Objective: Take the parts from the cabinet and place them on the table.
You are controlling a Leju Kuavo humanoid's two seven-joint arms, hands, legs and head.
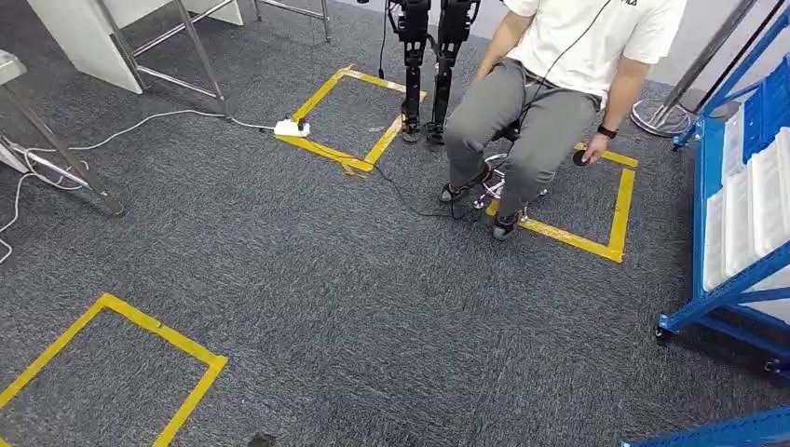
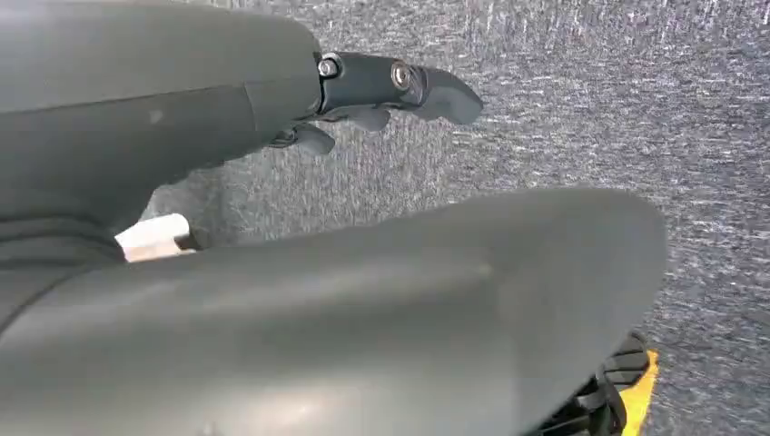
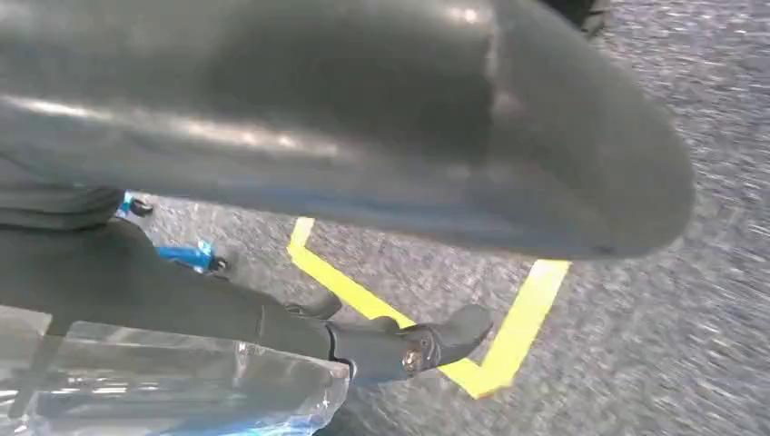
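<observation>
The blue cabinet (image 1: 745,186) with white part trays (image 1: 759,200) stands at the right edge of the head view. Metal table legs (image 1: 56,140) show at the far left. In the right wrist view my right hand (image 3: 381,336) hangs over the carpet with nothing between its fingers (image 3: 445,334) and the thumb. My left hand (image 2: 381,91) hangs over grey carpet in the left wrist view, fingers stretched out and nothing between them and the thumb.
A person (image 1: 550,84) sits on a stool ahead, inside a yellow tape square (image 1: 615,214). Dark legs of another robot (image 1: 429,65) stand behind. A white power strip (image 1: 292,128) and cables lie on the carpet. Another tape square (image 1: 140,326) marks the near left.
</observation>
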